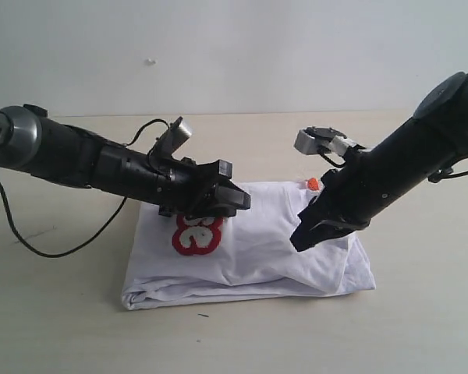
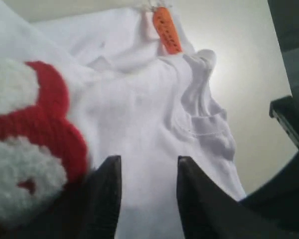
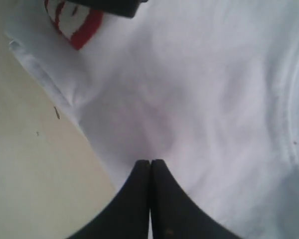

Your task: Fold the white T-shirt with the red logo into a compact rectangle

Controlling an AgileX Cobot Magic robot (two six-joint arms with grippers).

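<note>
The white T-shirt (image 1: 281, 257) lies folded in a rough rectangle on the table. Part of the red logo (image 1: 196, 234) with its fuzzy white letters shows near the shirt's left end, and the orange neck tag (image 1: 313, 184) sticks out at the far edge. My left gripper (image 1: 240, 201) hovers open just above the shirt beside the logo (image 2: 40, 124), with only flat cloth (image 2: 149, 114) beneath its fingers (image 2: 109, 174); the tag (image 2: 167, 30) lies beyond. My right gripper (image 1: 300, 240) is shut, its tips (image 3: 150, 164) over the shirt (image 3: 214, 99) near the front edge, with no cloth visibly pinched.
The beige table (image 1: 62, 312) spreads around the shirt on all sides, and a white wall stands behind it. A black cable (image 1: 31, 241) hangs from the left arm over the table on the left. Bare table (image 3: 30, 174) shows beside the shirt's folded edge.
</note>
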